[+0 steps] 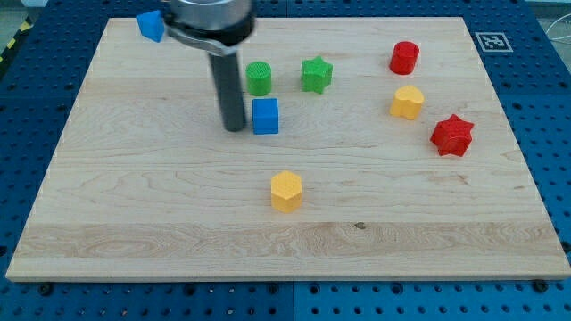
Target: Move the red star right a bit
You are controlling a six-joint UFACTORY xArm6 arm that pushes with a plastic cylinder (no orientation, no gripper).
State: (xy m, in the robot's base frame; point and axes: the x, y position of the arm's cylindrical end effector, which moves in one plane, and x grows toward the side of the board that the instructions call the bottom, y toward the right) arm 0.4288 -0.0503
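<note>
My tip (235,128): a bare rod with nothing to open or clench, holding nothing – it rests on the board (134,223), just to the view's left of the blue cube (265,116), touching it or nearly so; I cannot tell which.
Close by: the green cylinder (259,78) sits just beyond my tip toward the view's top, and the green star (316,74) is a little further right.
Below me: the yellow hexagon (286,191) lies toward the view's bottom and right, apart from everything.
Further right: another yellow block (407,102) and a red cylinder (404,57) stand between me and the target's side of the board.
Red star (451,135): well apart from my tip, far to the view's right, near the board's right edge, just below and right of the yellow block.
Its look: bright red, stubby points, lying flat, not touching any neighbour.
Doing it well: I judge I must swing round below the blue cube and come in on the star's left face, centred – then nudge gently, since little board remains beyond it.
Far corner: a second blue block (150,25) behind me, top left.
</note>
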